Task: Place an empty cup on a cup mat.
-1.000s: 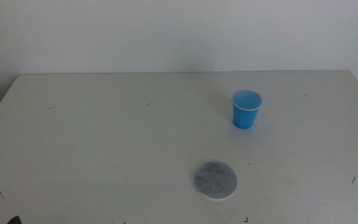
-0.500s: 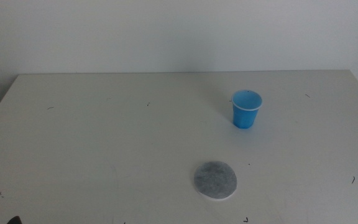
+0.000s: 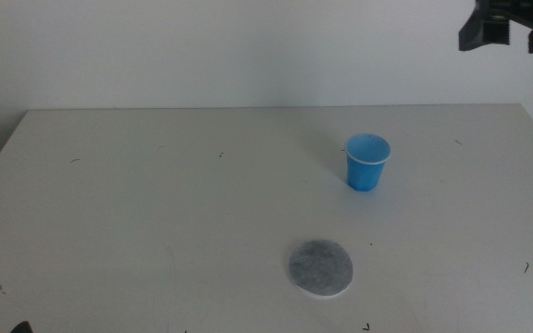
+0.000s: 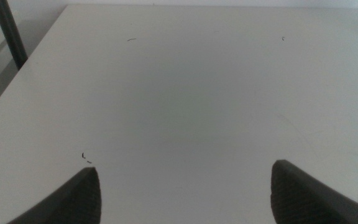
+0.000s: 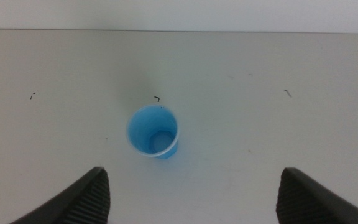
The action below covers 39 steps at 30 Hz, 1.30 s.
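Observation:
The blue cup stands upright on the white table, right of centre; it is empty inside in the right wrist view. The grey speckled cup mat lies flat nearer the front edge, apart from the cup. My right gripper is open, high above the table with the cup below and ahead of its jaws; part of that arm shows at the top right of the middle view. My left gripper is open and empty over bare table at the front left.
The white table carries small dark scuff marks. A pale wall stands behind it. A dark post stands beyond the table's edge in the left wrist view.
The right arm has come into the middle view at the top right. The cup and the mat have not moved.

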Tool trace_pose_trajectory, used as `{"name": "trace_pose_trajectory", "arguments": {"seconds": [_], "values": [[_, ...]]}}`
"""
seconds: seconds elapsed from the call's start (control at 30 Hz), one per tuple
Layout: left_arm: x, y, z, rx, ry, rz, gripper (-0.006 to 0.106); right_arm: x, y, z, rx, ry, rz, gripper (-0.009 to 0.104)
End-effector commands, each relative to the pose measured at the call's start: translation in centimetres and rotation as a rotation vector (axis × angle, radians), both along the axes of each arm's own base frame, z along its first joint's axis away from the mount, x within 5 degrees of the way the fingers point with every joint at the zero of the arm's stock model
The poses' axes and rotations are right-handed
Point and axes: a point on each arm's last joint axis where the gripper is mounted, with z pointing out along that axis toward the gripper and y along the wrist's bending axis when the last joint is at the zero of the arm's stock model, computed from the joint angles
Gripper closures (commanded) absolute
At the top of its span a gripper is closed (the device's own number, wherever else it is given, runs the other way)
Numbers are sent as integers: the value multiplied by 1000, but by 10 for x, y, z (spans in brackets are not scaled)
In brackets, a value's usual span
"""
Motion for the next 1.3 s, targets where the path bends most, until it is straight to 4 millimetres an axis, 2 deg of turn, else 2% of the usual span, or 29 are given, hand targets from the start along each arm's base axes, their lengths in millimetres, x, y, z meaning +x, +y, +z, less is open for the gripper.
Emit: {"name": "trace_pose_trajectory", "arguments": {"seconds": [0.0, 0.23, 0.53, 0.73, 1.0, 1.27], "values": [[1, 0, 9, -16, -85, 0, -5, 12, 8, 18, 32, -55, -6, 1], [1, 0, 9, -16, -85, 0, -5, 65, 23, -19, 27, 141, -13, 1], [1, 0, 9, -16, -85, 0, -5, 112, 32, -74, 14, 305, -80, 1], [1, 0, 9, -16, -85, 0, -5, 130, 39, -98, -41, 330, -95, 1], [1, 0, 9, -16, -85, 0, -5, 152, 50, -118, 22, 316, -98, 1], [1, 0, 9, -16, -85, 0, -5, 167, 54, -152, 16, 365, -104, 7]]}}
